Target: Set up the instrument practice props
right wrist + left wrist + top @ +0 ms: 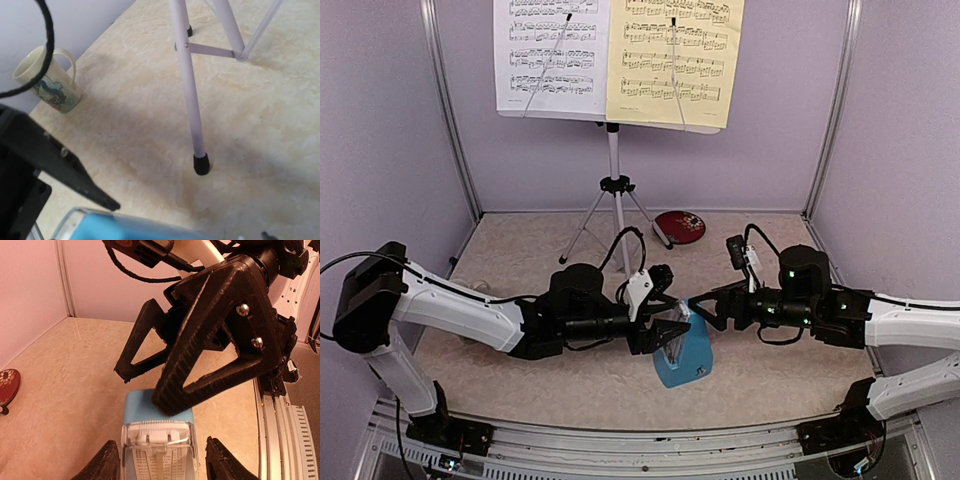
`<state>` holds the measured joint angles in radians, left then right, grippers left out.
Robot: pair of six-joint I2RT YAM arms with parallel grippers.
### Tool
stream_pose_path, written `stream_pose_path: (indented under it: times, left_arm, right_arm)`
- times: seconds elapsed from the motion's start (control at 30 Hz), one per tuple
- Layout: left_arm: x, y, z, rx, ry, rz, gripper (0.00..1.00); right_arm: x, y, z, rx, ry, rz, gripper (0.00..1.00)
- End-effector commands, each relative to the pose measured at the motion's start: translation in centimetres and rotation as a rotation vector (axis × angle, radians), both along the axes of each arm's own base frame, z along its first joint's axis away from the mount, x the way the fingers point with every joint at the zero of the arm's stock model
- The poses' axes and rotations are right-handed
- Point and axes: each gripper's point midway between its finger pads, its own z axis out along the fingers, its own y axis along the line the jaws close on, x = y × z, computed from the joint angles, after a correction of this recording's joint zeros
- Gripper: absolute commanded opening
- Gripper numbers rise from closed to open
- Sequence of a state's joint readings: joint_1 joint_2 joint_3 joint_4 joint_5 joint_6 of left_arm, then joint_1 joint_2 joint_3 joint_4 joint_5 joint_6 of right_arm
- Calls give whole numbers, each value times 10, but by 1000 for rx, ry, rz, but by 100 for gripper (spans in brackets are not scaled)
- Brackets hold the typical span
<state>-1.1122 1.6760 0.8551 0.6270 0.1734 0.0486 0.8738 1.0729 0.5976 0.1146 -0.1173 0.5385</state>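
Currently the metronome (685, 360) sits centre-front on the table (520, 250); your left gripper (164, 460) stands partly open astride its clear cover (157, 440), not visibly clamping it; your right gripper (145, 390) is spread wide, one fingertip (167, 402) on the blue top; the music stand (614, 190) at the back carries both sheets (552, 55).

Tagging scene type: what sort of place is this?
Probably a staged robot test booth, not a music room: plain lilac walls, metal corner posts, a music stand standing on the beige tabletop.
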Motion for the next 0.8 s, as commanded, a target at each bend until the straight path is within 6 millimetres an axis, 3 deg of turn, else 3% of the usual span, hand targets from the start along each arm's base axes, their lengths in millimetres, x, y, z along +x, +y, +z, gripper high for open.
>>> stream_pose_path:
  times: [0.0, 0.2, 0.33, 0.4, 0.77]
  left_arm:
    - [0, 12, 17, -71, -22, 36, 55]
    - [-3, 18, 15, -92, -19, 30, 47]
    - [-4, 13, 18, -99, -18, 28, 71]
    - [-4, 8, 18, -95, -14, 25, 74]
    - [-1, -7, 15, -86, -2, 24, 57]
  right_arm:
    - [2, -21, -45, -131, 71, -78, 84]
    - [0, -29, -61, -172, 102, -100, 83]
    - [0, -28, -60, -163, 102, -98, 83]
    - [-1, -27, -59, -159, 101, -92, 83]
    - [-2, -28, -64, -165, 111, -86, 82]
